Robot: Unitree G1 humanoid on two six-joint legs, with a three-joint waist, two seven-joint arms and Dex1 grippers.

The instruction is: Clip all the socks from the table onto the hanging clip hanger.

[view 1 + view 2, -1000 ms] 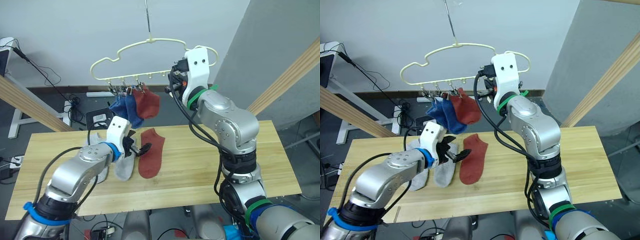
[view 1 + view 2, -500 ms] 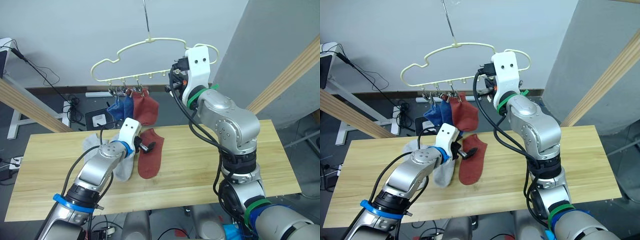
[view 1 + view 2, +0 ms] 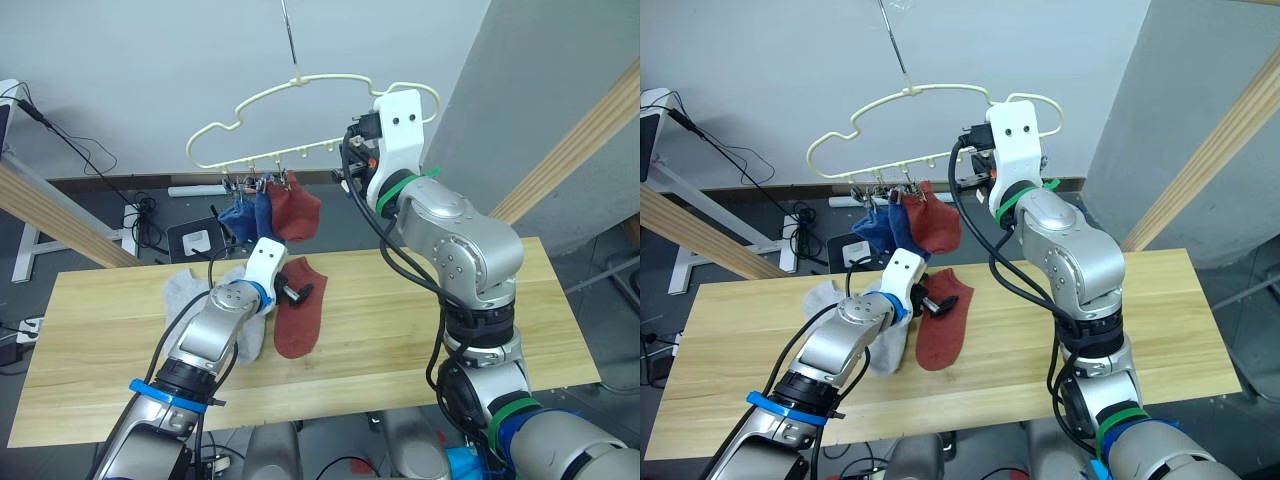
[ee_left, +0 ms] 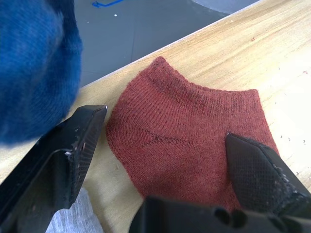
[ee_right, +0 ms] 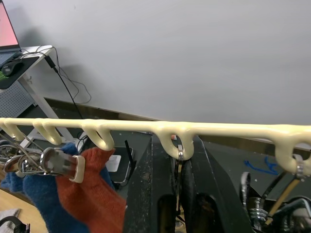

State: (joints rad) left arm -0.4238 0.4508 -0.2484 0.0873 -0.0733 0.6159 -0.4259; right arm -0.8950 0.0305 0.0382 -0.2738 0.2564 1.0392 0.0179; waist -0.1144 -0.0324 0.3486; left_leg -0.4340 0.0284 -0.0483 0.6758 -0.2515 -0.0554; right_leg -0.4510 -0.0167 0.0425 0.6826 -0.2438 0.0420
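While my left gripper (image 4: 160, 160) hung wide open and empty over the rust red sock (image 4: 189, 141) lying flat on the bench (image 3: 400, 330), my right gripper (image 5: 182, 167) was pinched shut on a clip of the clip hanger (image 3: 300, 85). Closing carelessly (the grey sock (image 3: 250, 335) lay just beside) could snag both, or skid off the thin fabric.

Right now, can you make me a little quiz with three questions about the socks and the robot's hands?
1. Where is the loose red sock?
A. on the table
B. on the floor
C. on the hanger

2. How many grey socks lie on the table?
A. none
B. two
C. five

3. How is the left gripper?
A. shut on a blue sock
B. shut on the hanger
C. open over the red sock

Answers:
1 A, it lies flat on the wood.
2 B, two lie beside the red one.
3 C, its fingers stand apart on either side of the sock.
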